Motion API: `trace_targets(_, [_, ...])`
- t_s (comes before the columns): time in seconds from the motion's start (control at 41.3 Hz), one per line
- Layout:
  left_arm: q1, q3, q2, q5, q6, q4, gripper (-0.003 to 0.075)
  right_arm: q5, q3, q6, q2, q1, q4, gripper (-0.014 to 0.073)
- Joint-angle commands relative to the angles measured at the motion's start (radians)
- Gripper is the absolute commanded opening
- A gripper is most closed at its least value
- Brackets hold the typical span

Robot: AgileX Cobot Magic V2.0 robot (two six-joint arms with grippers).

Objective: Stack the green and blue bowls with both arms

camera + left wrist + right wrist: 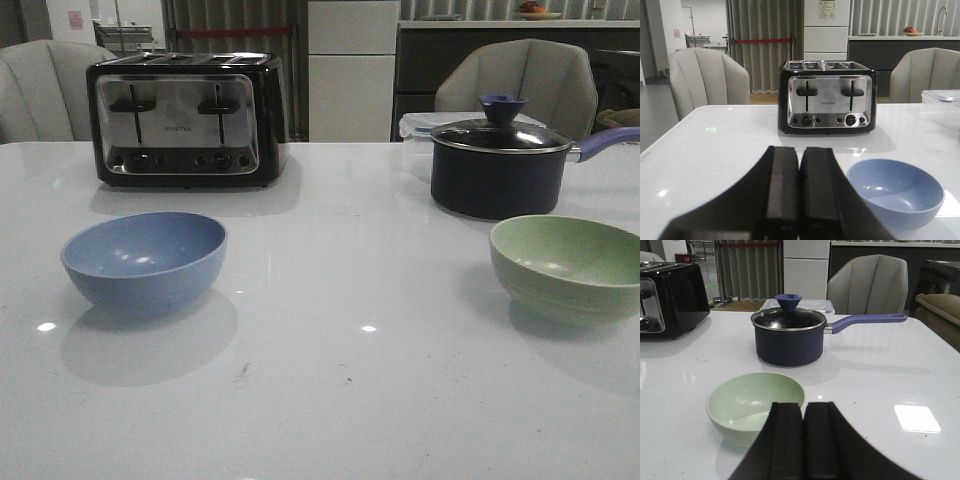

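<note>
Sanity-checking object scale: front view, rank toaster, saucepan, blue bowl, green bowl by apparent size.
1. toaster, largest
2. saucepan, smaller than the toaster
3. blue bowl and green bowl: alike, not ranked; the green one is cut off at the frame edge

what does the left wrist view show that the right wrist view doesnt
Only the left wrist view shows the blue bowl, the toaster's full front, and the left gripper, fingers nearly closed. Only the right wrist view shows the green bowl, the lidded saucepan with its purple handle, and the nearly closed right gripper. Both share the white table and the toaster.
</note>
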Motion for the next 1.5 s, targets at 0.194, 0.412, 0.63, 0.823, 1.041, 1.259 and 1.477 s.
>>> trace_targets(0.194, [-0.005, 0.004, -0.019, -0.084, -0.001, -0.002, 0.0093, -0.084, -0.003, -0.001, -0.020, -0.006, -0.007, 0.0057])
trace_targets(0.412, [-0.005, 0.004, -0.019, -0.084, -0.001, -0.002, 0.0093, -0.084, -0.003, -0.001, -0.020, -0.006, -0.007, 0.0057])
trace_targets(0.63, [-0.005, 0.004, -0.019, -0.089, -0.001, -0.002, 0.0093, -0.114, -0.003, -0.001, -0.020, -0.006, -0.007, 0.0057])
trace_targets(0.823, [-0.005, -0.001, -0.019, -0.122, -0.001, 0.002, 0.0093, -0.125, -0.015, -0.001, -0.020, -0.006, 0.001, 0.0057])
trace_targets(1.041, [-0.005, -0.130, -0.015, -0.065, -0.001, 0.000, 0.0093, 0.021, -0.205, -0.001, -0.015, -0.006, 0.004, 0.0057])
trace_targets(1.259, [-0.005, -0.394, 0.103, 0.180, -0.001, -0.020, 0.0093, 0.228, -0.471, -0.001, 0.117, -0.006, 0.004, 0.0057])
trace_targets(1.477, [-0.005, -0.608, 0.305, 0.341, -0.001, -0.023, 0.0093, 0.398, -0.665, -0.001, 0.332, -0.006, 0.003, 0.0057])
